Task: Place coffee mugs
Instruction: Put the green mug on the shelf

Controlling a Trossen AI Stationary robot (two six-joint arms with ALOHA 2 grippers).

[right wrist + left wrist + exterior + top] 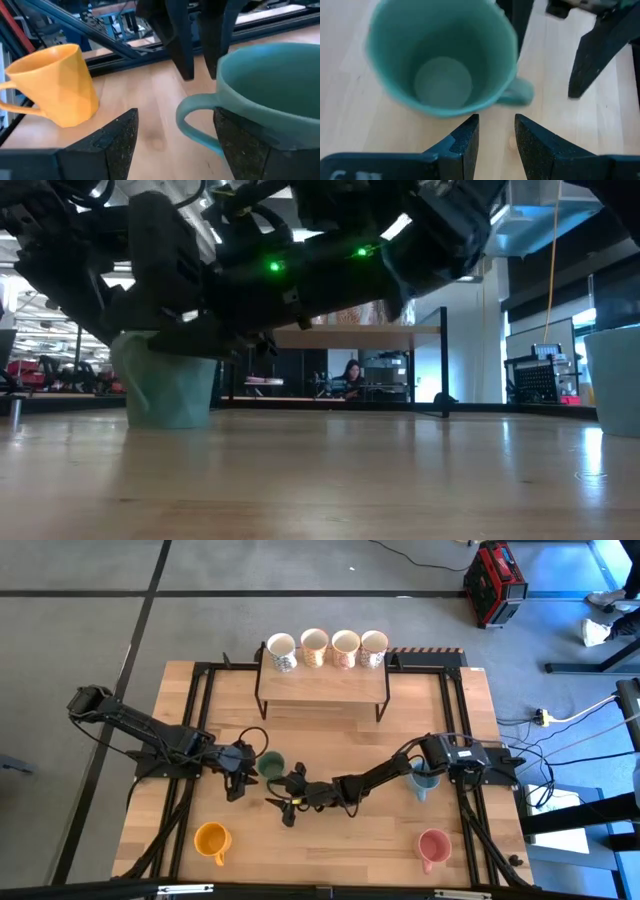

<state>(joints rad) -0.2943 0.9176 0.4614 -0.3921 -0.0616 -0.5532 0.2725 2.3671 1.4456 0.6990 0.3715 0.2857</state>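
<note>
The green mug (270,763) (440,60) stands upright on the table's middle, its handle (192,122) pointing toward the near edge. My left gripper (237,783) (496,127) is open by a narrow gap just left of the mug, touching nothing. My right gripper (286,802) (175,135) is open and reaches in from the right, with the handle between its fingers. The orange mug (212,840), pink mug (433,848) and light blue mug (423,780) stand on the table. Several white mugs (328,648) stand on the shelf. My right gripper comes at the green mug level from the table's near right, its fingers on either side of the handle (192,122). One finger (245,145) stands close beside the mug's wall. I cannot tell whether it touches. The mug rests on the table.
A wooden shelf (322,685) on black metal legs stands at the far edge. Black frame rails (200,720) run along both sides of the table. Bare wood lies between the orange and pink mugs at the near edge. A person sits far off in the room (352,375).
</note>
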